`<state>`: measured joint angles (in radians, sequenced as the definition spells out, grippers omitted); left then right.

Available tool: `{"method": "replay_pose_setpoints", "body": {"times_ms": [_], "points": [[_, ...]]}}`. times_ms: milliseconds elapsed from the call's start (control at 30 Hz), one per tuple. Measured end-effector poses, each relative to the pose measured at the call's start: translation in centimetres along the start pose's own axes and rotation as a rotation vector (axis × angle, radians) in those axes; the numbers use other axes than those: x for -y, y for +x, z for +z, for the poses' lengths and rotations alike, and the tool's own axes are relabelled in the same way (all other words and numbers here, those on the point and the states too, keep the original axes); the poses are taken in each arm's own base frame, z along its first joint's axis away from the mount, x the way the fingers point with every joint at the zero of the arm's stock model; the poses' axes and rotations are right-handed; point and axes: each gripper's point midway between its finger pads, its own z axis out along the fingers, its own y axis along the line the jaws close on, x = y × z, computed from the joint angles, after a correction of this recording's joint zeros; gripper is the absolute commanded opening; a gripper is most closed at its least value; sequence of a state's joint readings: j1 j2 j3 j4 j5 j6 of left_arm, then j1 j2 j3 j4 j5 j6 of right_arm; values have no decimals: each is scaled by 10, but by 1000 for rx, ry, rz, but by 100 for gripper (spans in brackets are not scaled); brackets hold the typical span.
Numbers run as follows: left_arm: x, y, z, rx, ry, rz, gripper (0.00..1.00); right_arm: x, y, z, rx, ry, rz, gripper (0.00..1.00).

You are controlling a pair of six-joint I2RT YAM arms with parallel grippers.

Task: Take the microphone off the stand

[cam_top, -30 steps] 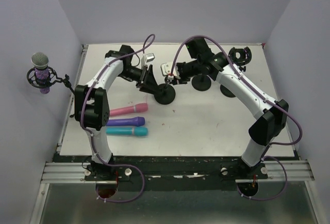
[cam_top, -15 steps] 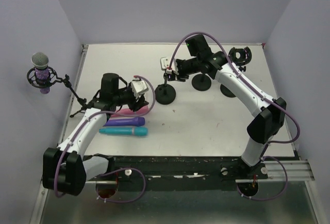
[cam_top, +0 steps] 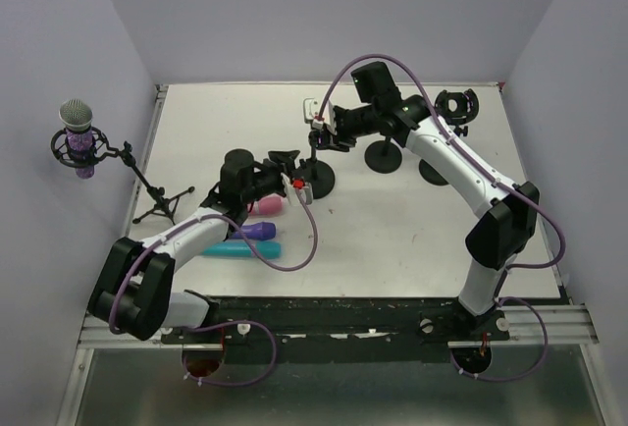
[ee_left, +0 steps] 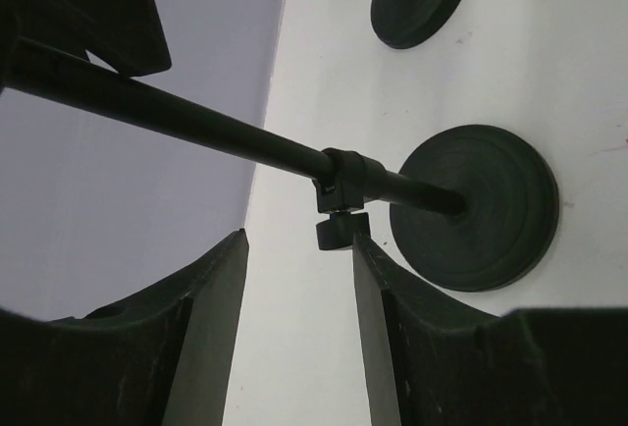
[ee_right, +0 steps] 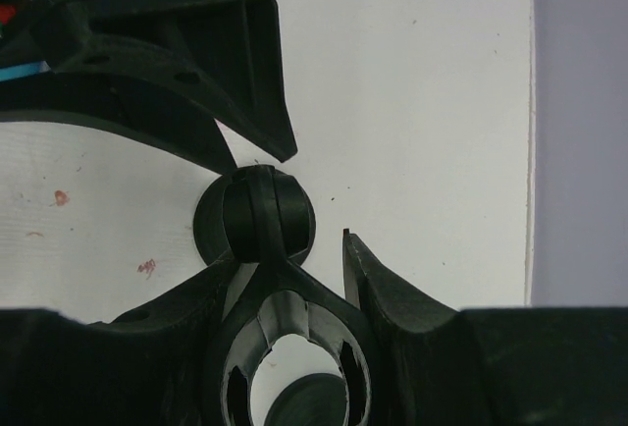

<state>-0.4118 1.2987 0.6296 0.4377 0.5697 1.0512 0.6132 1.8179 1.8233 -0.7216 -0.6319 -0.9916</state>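
A silver-headed purple microphone [cam_top: 78,132] sits in a shock mount on a tripod stand [cam_top: 160,204] at the far left, away from both grippers. A black round-base stand [cam_top: 315,180] is in the middle. Its clip [ee_right: 287,347] is empty, and my right gripper [cam_top: 320,133] is shut on it [ee_right: 280,271]. My left gripper [cam_top: 292,177] is raised beside that stand's pole, open and empty. In the left wrist view the gripper [ee_left: 297,239] faces the pole's clamp knob [ee_left: 341,200] and the base [ee_left: 478,206].
Pink [cam_top: 257,207], purple [cam_top: 253,231] and teal [cam_top: 240,248] microphones lie on the table under my left arm. Two more round bases [cam_top: 383,159] [cam_top: 433,172] and a black clip [cam_top: 456,104] stand at the back right. Walls close off three sides.
My left arm has turned round beside the middle stand, and its open gripper now points at the stand's base. My right gripper has barely moved.
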Motion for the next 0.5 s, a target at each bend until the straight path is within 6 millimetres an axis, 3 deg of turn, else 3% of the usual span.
{"method": "replay_pose_setpoints", "body": {"times_ms": [233,500], "points": [[-5,9,15,-16,7,77,53,5,4,-1,-10,20,32,37],[-2,7,7,-32,25,119,61,7,4,1,-6,24,45,36]]}}
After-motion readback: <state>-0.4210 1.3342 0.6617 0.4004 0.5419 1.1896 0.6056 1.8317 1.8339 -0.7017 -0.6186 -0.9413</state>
